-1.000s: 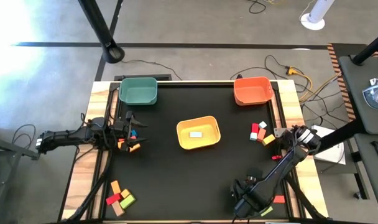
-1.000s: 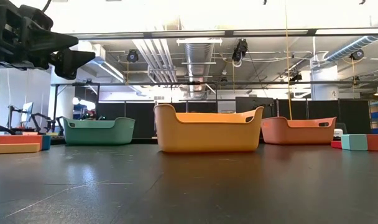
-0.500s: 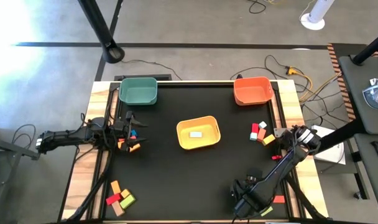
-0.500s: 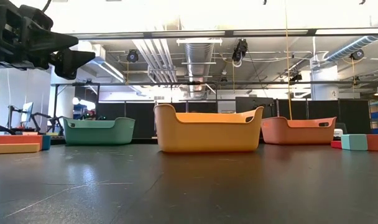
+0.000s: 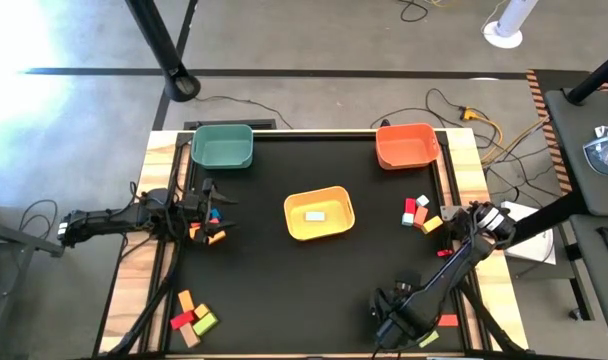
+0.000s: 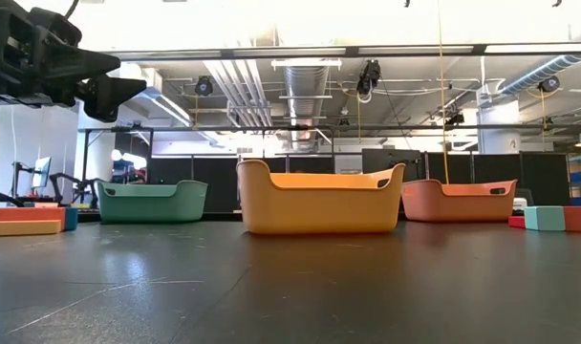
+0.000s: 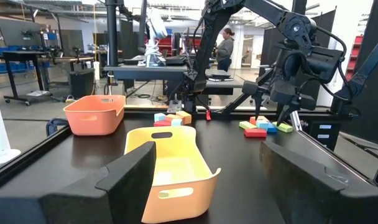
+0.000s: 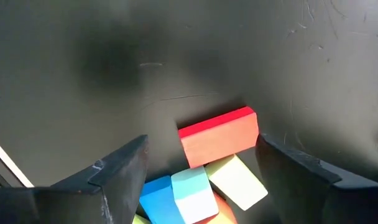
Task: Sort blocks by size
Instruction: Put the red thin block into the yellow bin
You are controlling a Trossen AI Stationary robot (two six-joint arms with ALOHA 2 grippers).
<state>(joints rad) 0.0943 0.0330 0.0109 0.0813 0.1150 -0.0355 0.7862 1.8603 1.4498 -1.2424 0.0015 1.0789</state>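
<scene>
My right gripper hangs open near the table's near right corner. Its fingers point down over a small cluster of blocks: a red bar, a yellow-green block, a light blue cube and a blue one. All of them lie on the black mat. My left gripper stands open at the left side above a few blocks. It faces the yellow bin, which holds a pale blue block.
A green bin stands at the far left and an orange bin at the far right. More blocks lie at the right edge and at the near left corner. A person stands in the room beyond the table.
</scene>
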